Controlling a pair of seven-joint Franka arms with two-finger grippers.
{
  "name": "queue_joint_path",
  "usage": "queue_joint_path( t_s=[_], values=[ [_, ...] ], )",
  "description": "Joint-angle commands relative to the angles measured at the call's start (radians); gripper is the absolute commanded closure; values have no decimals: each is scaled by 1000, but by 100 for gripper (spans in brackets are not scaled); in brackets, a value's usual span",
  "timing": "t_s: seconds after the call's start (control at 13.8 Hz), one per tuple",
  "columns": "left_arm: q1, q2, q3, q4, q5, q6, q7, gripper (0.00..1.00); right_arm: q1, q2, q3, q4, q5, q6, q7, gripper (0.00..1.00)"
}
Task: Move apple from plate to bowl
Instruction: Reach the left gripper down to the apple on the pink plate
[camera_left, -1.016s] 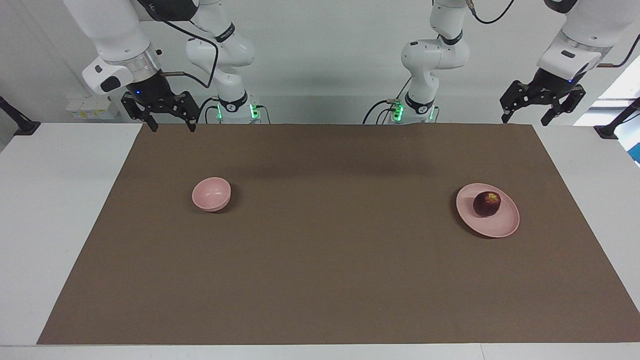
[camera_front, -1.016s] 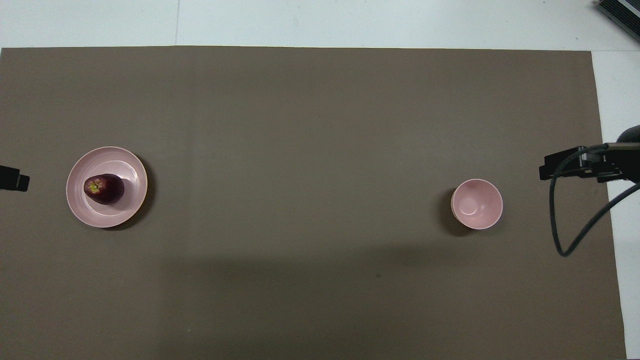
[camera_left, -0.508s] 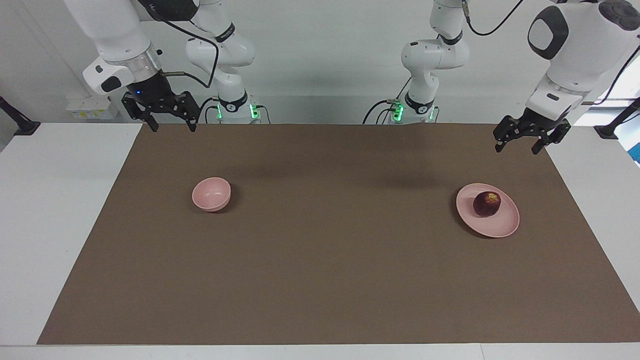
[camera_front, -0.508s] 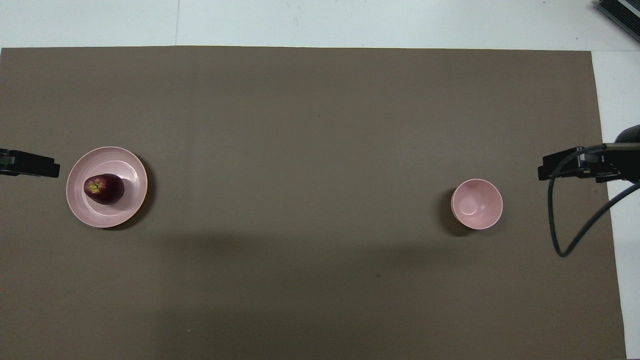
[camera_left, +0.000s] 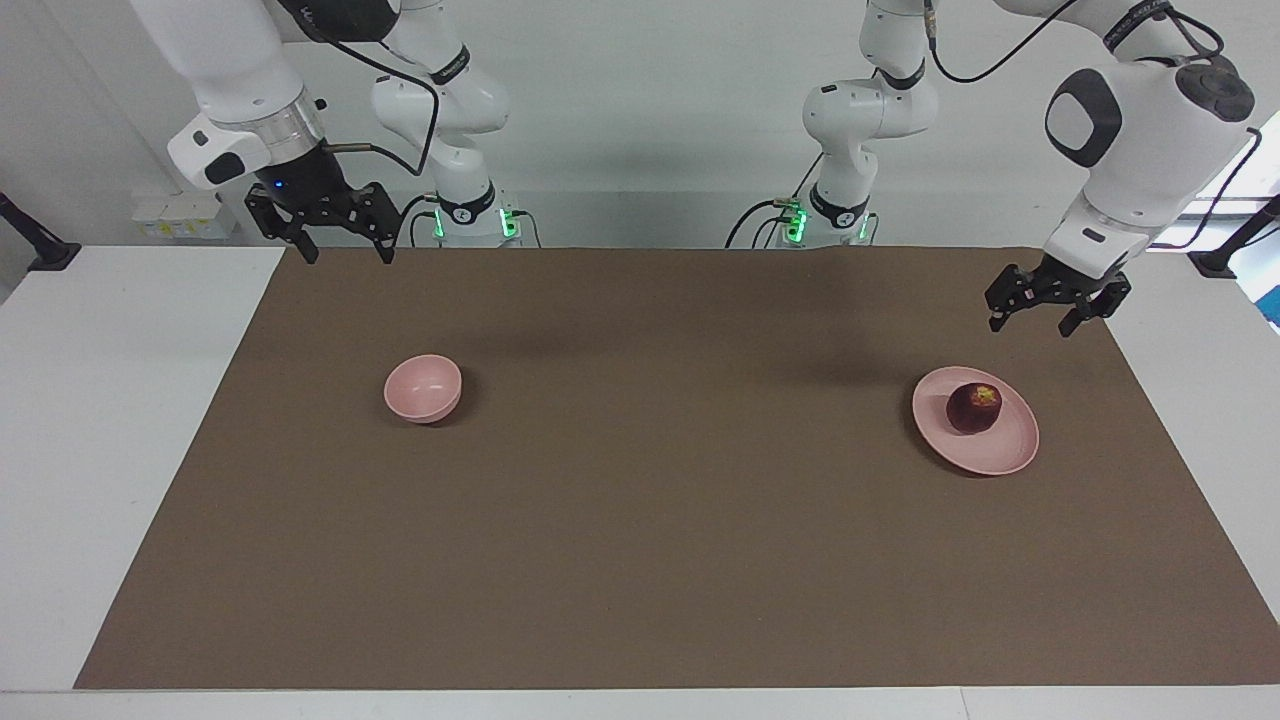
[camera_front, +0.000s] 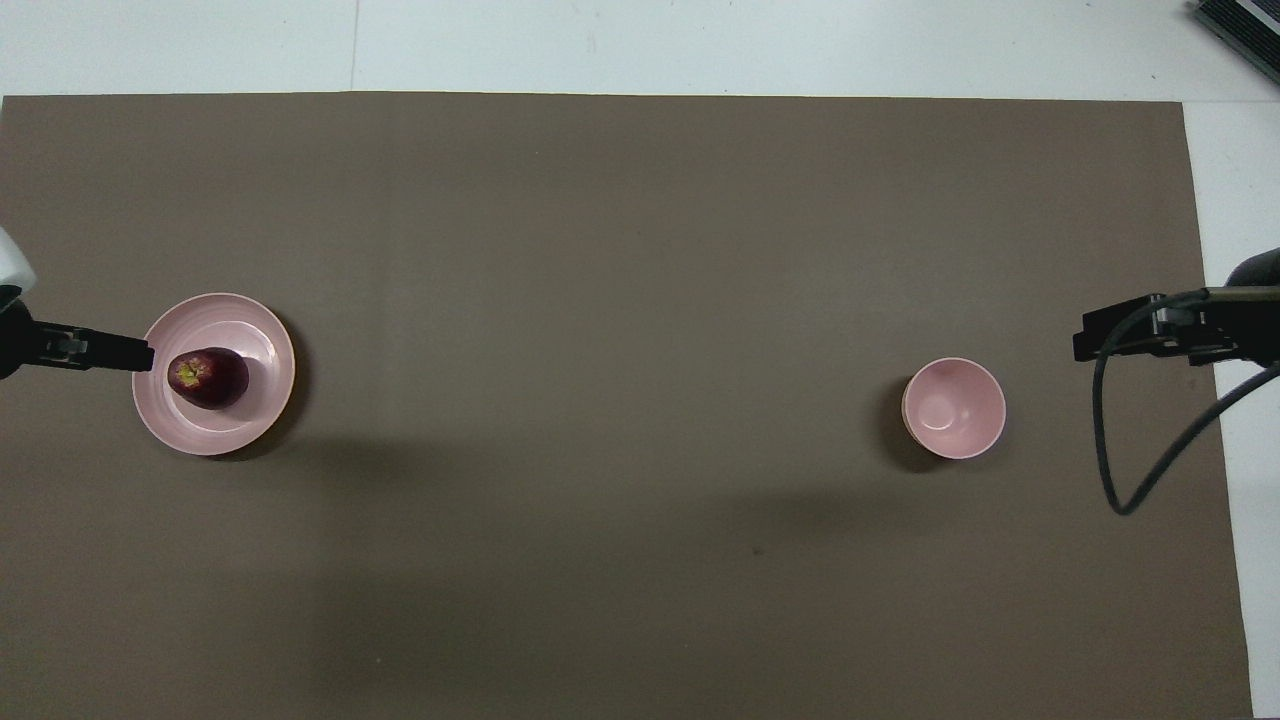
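The apple (camera_left: 974, 407) sits on the plate (camera_left: 1000, 455), off-centre on the part nearer the robots and toward the left arm's end of the table; its yellowish top faces up. The plate lies on the brown mat (camera_left: 660, 520). The left gripper (camera_left: 1030, 323) hangs in the air above the plate, clear of both plate and apple. Its fingers are spread and hold nothing, and they point down while the white forearm slopes in from above the table's edge. The bowl (camera_left: 423, 388) stands upright on the mat well apart from the plate, toward the right arm's end. The right gripper (camera_left: 345, 254), fingers also spread and holding nothing, waits high over the bowl's end of the mat.
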Motion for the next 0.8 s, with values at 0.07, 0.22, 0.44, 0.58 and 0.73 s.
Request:
queue_joint_path(
  t_s=[0.07,0.22,0.44,0.58,0.73],
  values=[
    [9,94,-3,-68,-14,194,20,0,-11,-19,5,-16,1,-11,6,0],
    [9,134,-3,-98,-14,277,20,0,-9,-17,5,-16,1,-8,8,0],
    [26,143,-3,-131,-14,316,22,0,-11,-17,5,-16,1,-9,6,0],
    [26,143,-3,-133,-14,313,20,20,-11,-17,5,-16,1,-11,6,0],
    [24,146,-3,-124,-13,316,24,80,-11,-17,5,-16,1,-9,6,0]
  ],
)
